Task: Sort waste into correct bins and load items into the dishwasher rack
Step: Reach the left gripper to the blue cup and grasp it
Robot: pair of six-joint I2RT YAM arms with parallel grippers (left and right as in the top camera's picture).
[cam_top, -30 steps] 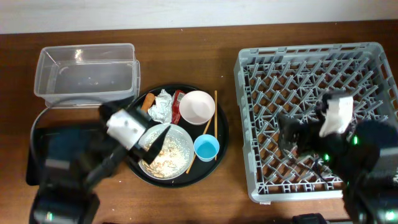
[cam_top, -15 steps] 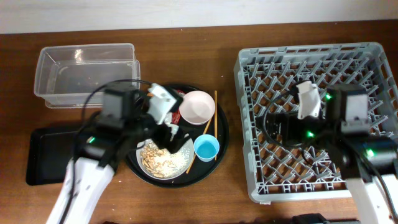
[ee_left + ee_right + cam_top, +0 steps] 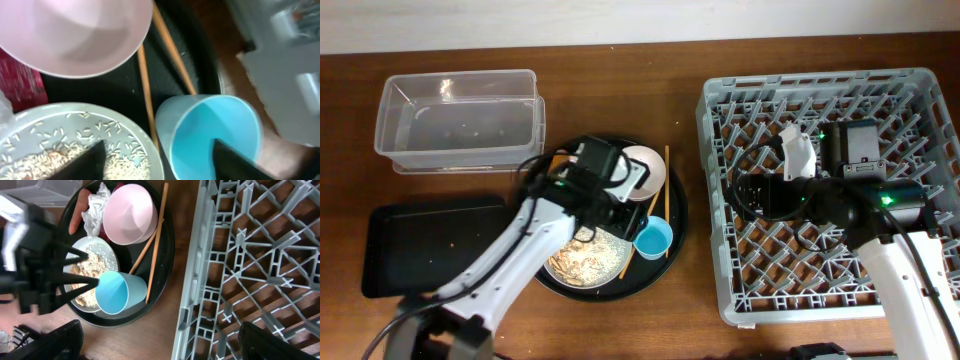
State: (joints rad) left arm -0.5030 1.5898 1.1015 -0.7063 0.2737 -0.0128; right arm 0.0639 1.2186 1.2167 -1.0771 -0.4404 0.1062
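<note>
My left gripper (image 3: 638, 228) is open on the round black tray, one finger over the pale dish (image 3: 50, 135) of beige scraps and the other inside the light-blue cup (image 3: 210, 135), straddling its near wall (image 3: 160, 162). The white bowl (image 3: 638, 172) and the wooden chopsticks (image 3: 665, 185) lie just beyond. The right wrist view shows the crumpled napkin (image 3: 95, 210) and the carrot piece (image 3: 77, 217). A red wrapper (image 3: 17, 80) lies beside the bowl. My right gripper (image 3: 748, 195) is open and empty over the left part of the grey dishwasher rack (image 3: 830, 290), above its left edge (image 3: 167, 340).
The clear plastic tub (image 3: 460, 120) stands at the back left, and the shallow black rectangular tray (image 3: 420, 245) lies in front of it. The round black tray (image 3: 672, 240) sits between them and the rack. A strip of bare table (image 3: 692, 300) separates tray and rack.
My left arm has reached right across the round tray, from the dish to the blue cup. My right arm has swung left over the rack towards its left edge.
</note>
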